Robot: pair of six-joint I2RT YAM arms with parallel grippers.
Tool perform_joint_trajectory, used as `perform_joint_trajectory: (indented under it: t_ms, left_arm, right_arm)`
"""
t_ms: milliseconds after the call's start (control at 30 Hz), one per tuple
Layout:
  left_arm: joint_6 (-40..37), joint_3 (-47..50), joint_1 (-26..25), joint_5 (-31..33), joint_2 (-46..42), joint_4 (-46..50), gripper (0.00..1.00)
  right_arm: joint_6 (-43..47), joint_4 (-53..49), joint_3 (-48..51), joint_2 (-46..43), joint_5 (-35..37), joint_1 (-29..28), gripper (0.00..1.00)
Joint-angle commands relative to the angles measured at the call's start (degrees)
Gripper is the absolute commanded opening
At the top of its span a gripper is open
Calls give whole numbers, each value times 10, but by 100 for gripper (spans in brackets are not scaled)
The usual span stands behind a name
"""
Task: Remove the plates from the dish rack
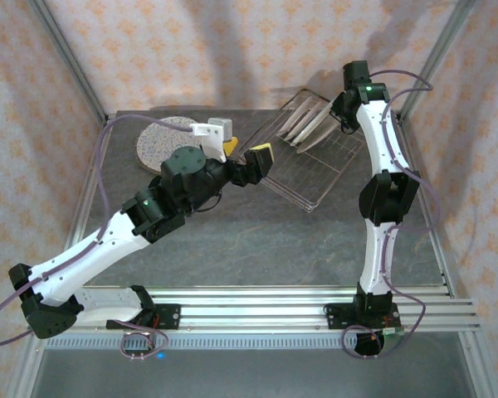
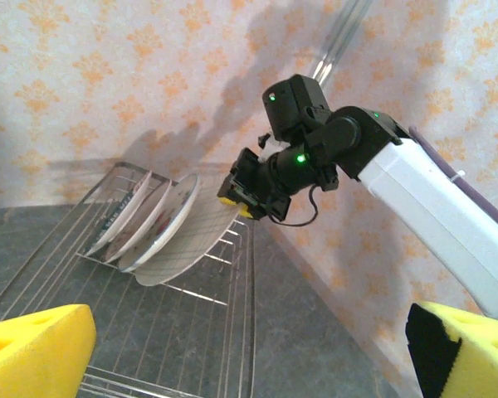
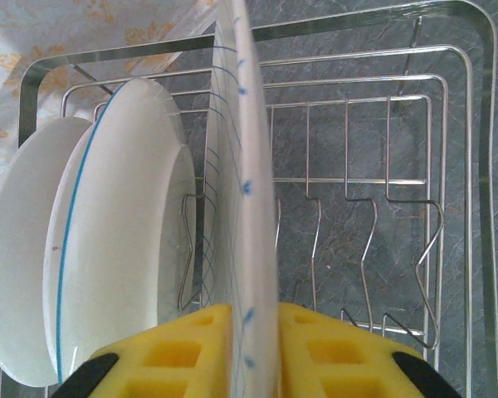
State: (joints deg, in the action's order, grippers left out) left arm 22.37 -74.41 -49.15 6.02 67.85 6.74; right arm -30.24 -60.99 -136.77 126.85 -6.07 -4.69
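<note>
Plates [image 1: 307, 123] stand on edge in row, far end of dish rack [image 1: 315, 178]; rack sits at table [image 1: 257, 240] far-right corner, turned askew to edges; plaid plate [image 2: 195, 240] nearest open end of row, leaning with others; right gripper [image 3: 251, 348] reaches down from above, 2 yellow pads [image 3: 191, 348] pressed on either face of plaid plate's rim, clamped; 1 speckled plate [image 1: 162, 141] lies flat near far edge, left of centre; left gripper [image 1: 246, 152] between speckled plate and rack, jaws spread wide, holding nothing.

Bright even light, soft shadows, foreground blur.
</note>
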Motion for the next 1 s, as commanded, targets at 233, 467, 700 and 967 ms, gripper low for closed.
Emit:
perform_joint_trajectory:
  t_ms: [233,467,700,967]
  left_arm:
    - [-8,6,-6,27,-9,-46,98]
    - [-4,7,-6,23,-5,-46,98]
    - [0,8,-6,23,-2,-46,98]
    - [4,7,-6,22,-1,-48,98]
  right_arm:
    - [14,-18,-46,7,1,1,10]
    - [13,-47,-73,1,28,-3,2]
    - [1,-55,-84,-26,58,-12,0]
    - [-14,-82,-93,-55,80,-18,0]
